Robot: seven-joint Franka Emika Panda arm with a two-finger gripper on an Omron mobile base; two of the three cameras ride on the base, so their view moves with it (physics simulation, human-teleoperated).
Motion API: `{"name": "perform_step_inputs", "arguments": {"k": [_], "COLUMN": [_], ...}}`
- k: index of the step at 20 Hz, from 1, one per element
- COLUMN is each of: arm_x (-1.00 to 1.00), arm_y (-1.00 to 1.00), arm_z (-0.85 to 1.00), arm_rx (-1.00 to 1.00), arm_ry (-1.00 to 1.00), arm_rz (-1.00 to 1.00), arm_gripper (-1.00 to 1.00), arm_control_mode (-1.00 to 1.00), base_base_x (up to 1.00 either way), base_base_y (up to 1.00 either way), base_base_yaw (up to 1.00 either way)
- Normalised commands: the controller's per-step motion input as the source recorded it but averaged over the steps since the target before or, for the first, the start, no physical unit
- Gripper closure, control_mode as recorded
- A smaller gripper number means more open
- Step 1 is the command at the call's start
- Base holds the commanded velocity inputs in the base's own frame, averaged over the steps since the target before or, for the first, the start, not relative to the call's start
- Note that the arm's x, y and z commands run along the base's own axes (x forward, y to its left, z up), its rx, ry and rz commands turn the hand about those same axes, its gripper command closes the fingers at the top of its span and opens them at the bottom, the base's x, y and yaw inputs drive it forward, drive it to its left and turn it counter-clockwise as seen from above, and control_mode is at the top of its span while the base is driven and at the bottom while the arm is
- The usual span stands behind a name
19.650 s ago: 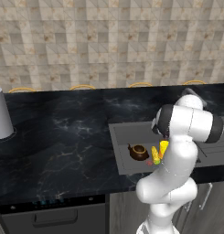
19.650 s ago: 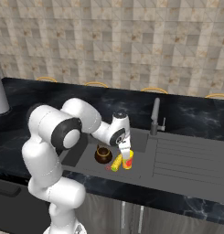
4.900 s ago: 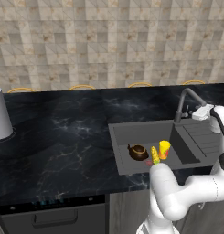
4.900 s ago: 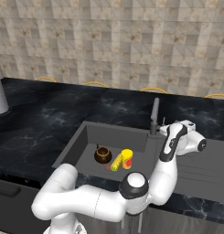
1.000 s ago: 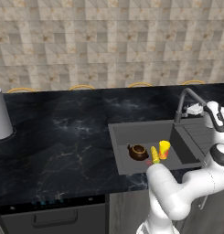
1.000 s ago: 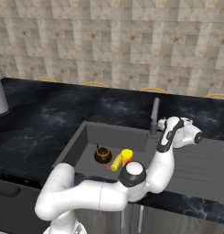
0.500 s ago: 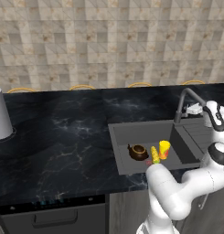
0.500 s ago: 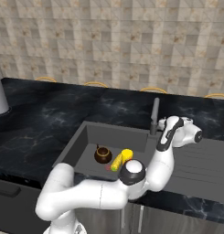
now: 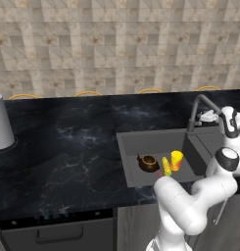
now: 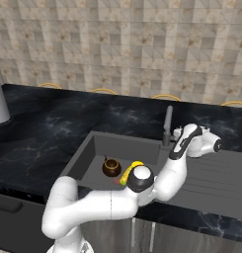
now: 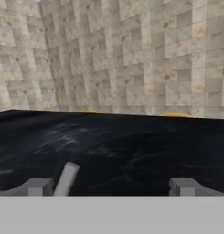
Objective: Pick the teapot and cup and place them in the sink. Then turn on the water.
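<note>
Fingers [image 11: 40, 186] of the white arm's gripper [image 11: 111, 187] stand spread as wide as they go and hold nothing; in the hand view a short pale grey lever [image 11: 66, 178] rises just inside the left tip. In the base views the gripper [image 9: 209, 116] sits at the head of the dark curved gooseneck tap [image 9: 200, 105], at the rear edge of the wide rectangular grey sink [image 9: 136, 142]. Judged step: teapot and cup are already placed, and the tap remains to be opened; no water stream is visible. Handling judgement: the lever looks rigid, smooth and light, likely slippery under narrow tips, so it is better pushed from the side near its free end than pinched. Lying in the sink's left bay are the small squat dark-brown teapot [image 9: 148, 163], upright with thin handle and lid knob, the small bright-yellow tapered cup [image 9: 176, 160] with a red-orange mark low on its side, and a slimmer knobbly yellow item [image 9: 166, 166] just beside the cup, between it and the teapot; whether they touch cannot be told. Beyond, the black marbled tabletop [image 9: 67, 137] runs to a beige tiled wall [image 9: 116, 44], with a pale grey tapered vessel [image 9: 1, 122] at its far left, well apart from the sink.
</note>
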Motion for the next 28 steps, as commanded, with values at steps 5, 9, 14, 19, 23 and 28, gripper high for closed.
{"name": "perform_step_inputs", "arguments": {"k": [5, 9, 14, 19, 23, 28], "arm_x": [0.00, 0.00, 0.06, 0.03, 0.06, 0.00], "arm_y": [-0.01, 0.00, 0.00, -0.09, -0.20, -0.39], "arm_z": [-0.04, 0.00, 0.00, -0.15, -0.29, -0.36], "arm_rx": [0.00, 0.00, 0.00, 0.00, 0.00, 0.00], "arm_ry": [0.00, 0.00, 0.00, 0.00, 0.00, 0.00], "arm_rz": [0.00, 0.00, 0.00, 0.00, -0.04, -0.06], "arm_gripper": [-1.00, -1.00, -1.00, -1.00, -1.00, -1.00], "arm_control_mode": [-1.00, -1.00, -1.00, -1.00, -1.00, -1.00], "base_base_x": [0.00, 0.00, 0.00, 0.00, 0.00, 0.00], "base_base_y": [0.00, 0.00, 0.00, 0.00, 0.00, 0.00], "base_base_yaw": [0.00, 0.00, 0.00, 0.00, 0.00, 0.00]}}
